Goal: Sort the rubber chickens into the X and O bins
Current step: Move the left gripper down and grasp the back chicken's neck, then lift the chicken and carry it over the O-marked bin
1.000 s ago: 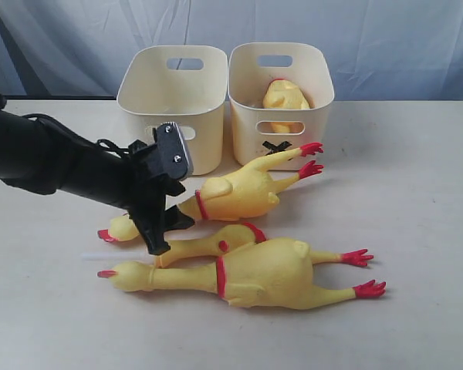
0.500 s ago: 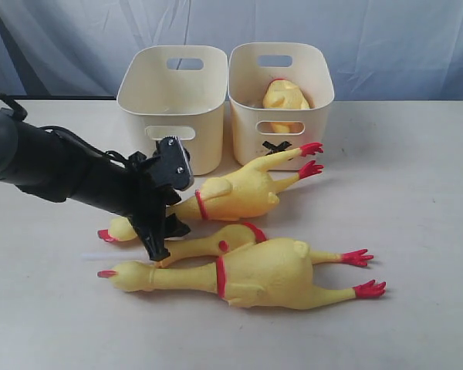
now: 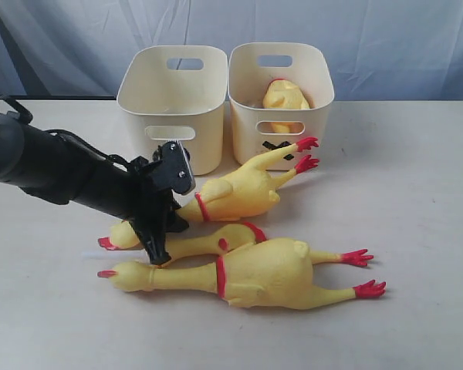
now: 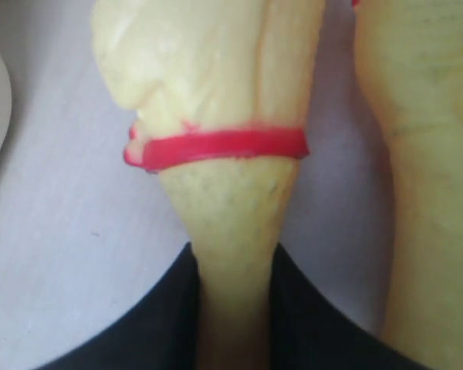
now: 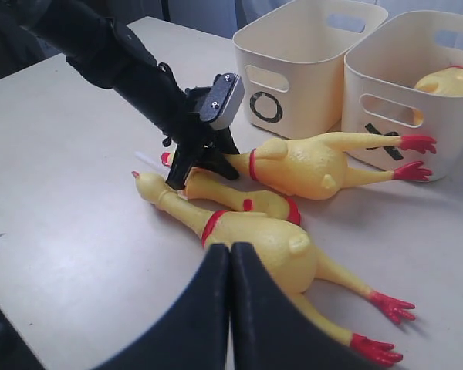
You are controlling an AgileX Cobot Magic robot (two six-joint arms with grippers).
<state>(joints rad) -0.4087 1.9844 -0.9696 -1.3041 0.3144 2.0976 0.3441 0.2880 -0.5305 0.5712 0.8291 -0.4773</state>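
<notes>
The left gripper is clenched on the neck of the mid-sized rubber chicken. In the left wrist view its black fingers are pressed against both sides of the yellow neck, on the head side of the red neck band. This chicken is laid on its side on the table, and its red feet are seen against the front wall of the X bin, partly covering the black X; contact cannot be judged.

Just beside it, nearer the camera, the slim rubber chicken is laid, with a white stick showing past its head end. The large rubber chicken is stretched out nearest the camera, close against the slim one. A fourth rubber chicken is held inside the X bin.

The O bin is set just beside the X bin, on its left. Its black O can be read only in the right wrist view. No other writing or brand is seen.

The right gripper is closed with nothing in it, its fingers pressed together above the table near the large chicken.
</notes>
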